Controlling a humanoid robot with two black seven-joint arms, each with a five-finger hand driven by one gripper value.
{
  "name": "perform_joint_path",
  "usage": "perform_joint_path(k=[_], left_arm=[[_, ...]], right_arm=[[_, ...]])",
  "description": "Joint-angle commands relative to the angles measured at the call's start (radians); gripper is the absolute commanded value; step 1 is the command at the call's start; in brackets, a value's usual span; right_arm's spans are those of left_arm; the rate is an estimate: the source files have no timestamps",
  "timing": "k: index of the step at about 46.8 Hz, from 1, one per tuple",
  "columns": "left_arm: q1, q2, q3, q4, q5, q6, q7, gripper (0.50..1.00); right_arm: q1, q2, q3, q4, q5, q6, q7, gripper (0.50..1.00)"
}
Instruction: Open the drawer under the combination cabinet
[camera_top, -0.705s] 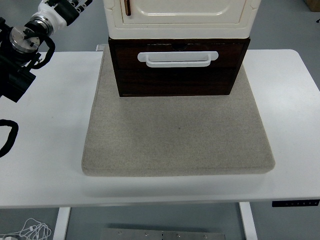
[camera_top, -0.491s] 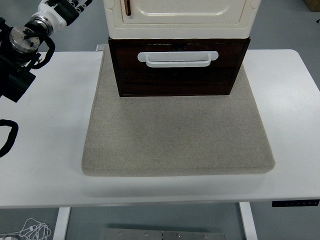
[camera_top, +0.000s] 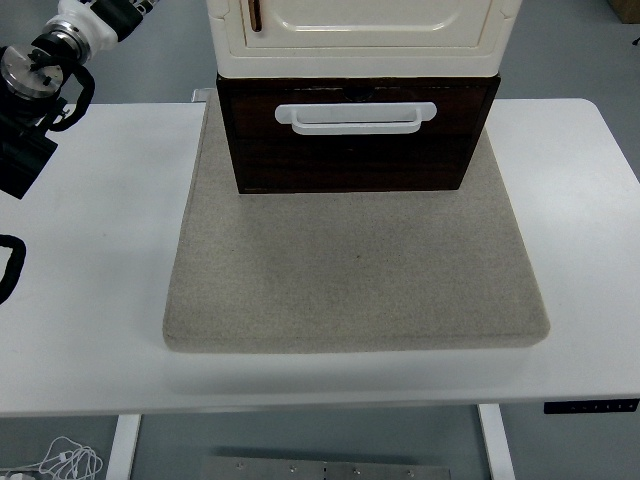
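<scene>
A cream cabinet (camera_top: 360, 30) stands at the back of the table on a dark brown drawer unit (camera_top: 352, 150). The drawer front carries a white bar handle (camera_top: 355, 117) and sits in line with the cabinet's front. My left arm (camera_top: 40, 75) comes in at the top left corner, well left of the cabinet and apart from it. Its hand (camera_top: 105, 14) is partly cut off by the picture's left edge. Nothing touches the handle.
Cabinet and drawer rest on a grey felt mat (camera_top: 355, 270) that covers the middle of the white table (camera_top: 90, 300). A black cable loop (camera_top: 10, 270) shows at the left edge. Grey floor lies behind the table.
My left arm has moved up and to the left, further into the top left corner. The drawer and cabinet have not moved.
</scene>
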Motion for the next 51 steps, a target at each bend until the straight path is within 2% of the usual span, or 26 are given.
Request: perform_joint_path(k=[1, 16, 26, 33, 40, 47, 51], left_arm=[[-0.012, 0.011, 0.010, 0.000, 0.010, -0.008, 0.000, 1.000], [-0.074, 0.076, 0.016, 0.006, 0.012, -0.011, 0.000, 1.000], [-0.176, 0.145, 0.045, 0.004, 0.023, -0.004, 0.000, 1.000], [-0.245, 0.198, 0.048, -0.008, 0.021, -0.025, -0.002, 1.000], [-0.310, 0.254, 0.058, -0.103, 0.074, -0.066, 0.000, 1.000], [-0.371, 0.285, 0.058, -0.202, 0.220, -0.070, 0.000, 1.000], [-0.399, 0.288, 0.058, -0.245, 0.243, -0.070, 0.000, 1.000]], right_arm=[[0.000, 0.000, 0.000, 0.000, 0.000, 0.000, 0.000, 0.926], [0.000, 0.000, -0.001, 0.000, 0.000, 0.000, 0.000, 0.926], [0.000, 0.000, 0.000, 0.000, 0.000, 0.000, 0.000, 0.926], [0.000, 0.000, 0.000, -0.002, 0.000, 0.000, 0.000, 0.926], [0.000, 0.000, 0.000, 0.000, 0.000, 0.000, 0.000, 0.926], [0.000, 0.000, 0.000, 0.000, 0.000, 0.000, 0.000, 0.926], [0.000, 0.000, 0.000, 0.000, 0.000, 0.000, 0.000, 0.926]])
